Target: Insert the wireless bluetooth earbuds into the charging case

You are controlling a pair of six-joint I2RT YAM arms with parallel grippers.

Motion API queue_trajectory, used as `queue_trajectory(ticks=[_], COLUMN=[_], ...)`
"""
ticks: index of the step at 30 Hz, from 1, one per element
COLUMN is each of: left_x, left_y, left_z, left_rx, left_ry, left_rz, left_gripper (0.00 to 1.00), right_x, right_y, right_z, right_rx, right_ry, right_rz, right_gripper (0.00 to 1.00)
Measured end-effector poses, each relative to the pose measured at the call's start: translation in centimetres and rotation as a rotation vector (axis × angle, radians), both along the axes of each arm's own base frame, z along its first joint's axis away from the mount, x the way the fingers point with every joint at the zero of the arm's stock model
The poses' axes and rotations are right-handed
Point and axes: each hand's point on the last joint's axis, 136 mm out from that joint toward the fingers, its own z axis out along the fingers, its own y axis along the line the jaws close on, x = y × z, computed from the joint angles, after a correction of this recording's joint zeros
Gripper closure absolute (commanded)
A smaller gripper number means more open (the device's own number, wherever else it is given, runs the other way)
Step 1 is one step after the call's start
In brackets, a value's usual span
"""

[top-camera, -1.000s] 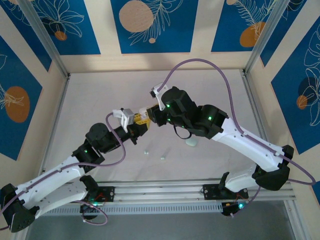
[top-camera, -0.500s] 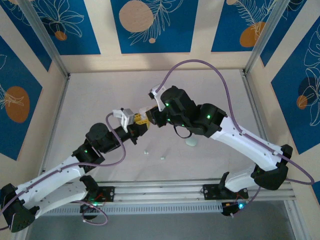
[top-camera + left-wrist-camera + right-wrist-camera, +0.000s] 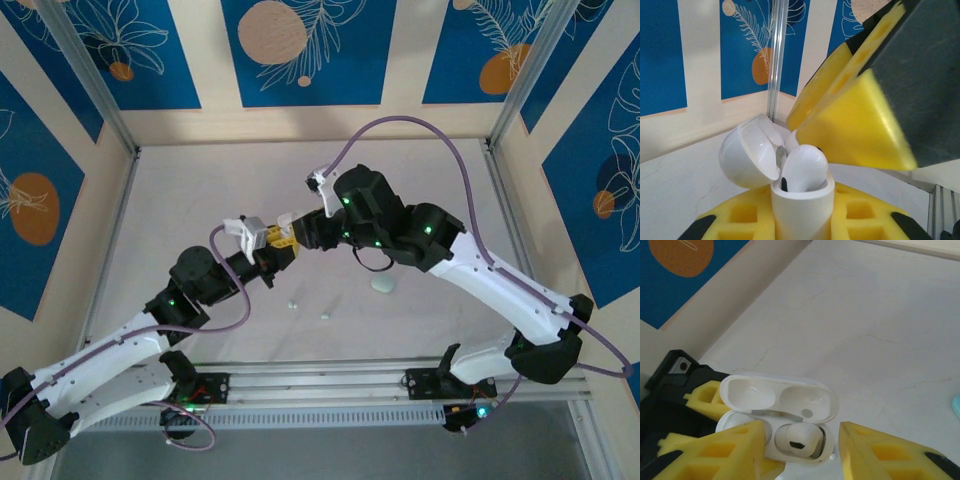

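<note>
Item: white charging case (image 3: 802,202), lid (image 3: 747,157) standing open, being clamped upright by the left gripper (image 3: 280,241) above mid-table. White earbud (image 3: 804,169) sitting in one socket. Right gripper (image 3: 801,431) hovering over it, fingers spread either side, grasping nothing. Loose earbud (image 3: 292,303) and second loose earbud (image 3: 326,316) lying on the table (image 3: 200,200), pale green case (image 3: 382,284) resting nearby

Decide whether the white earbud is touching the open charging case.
Touching. The left wrist view shows the earbud seated in the charging case, its lower part sunk below the rim with no gap.
</note>
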Motion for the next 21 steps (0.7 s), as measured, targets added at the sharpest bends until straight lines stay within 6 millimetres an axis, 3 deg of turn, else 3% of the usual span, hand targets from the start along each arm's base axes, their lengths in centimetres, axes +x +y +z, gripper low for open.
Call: queue_trajectory(ticks=[13, 21], left_x=[-0.1, -1.7], left_y=[-0.1, -1.0], left_z=[0.0, 0.4], left_rx=[0.007, 0.046], left_ry=[-0.009, -0.108], left_rz=[-0.009, -0.103], left_gripper=[0.8, 0.79], right_x=[-0.3, 3.1], right_y=[-1.3, -4.3], right_z=[2.1, 1.8], right_rx=[0.113, 0.201], right_ry=[0.035, 0.182], right_rz=[-0.017, -0.173], right_gripper=[0.48, 0.47])
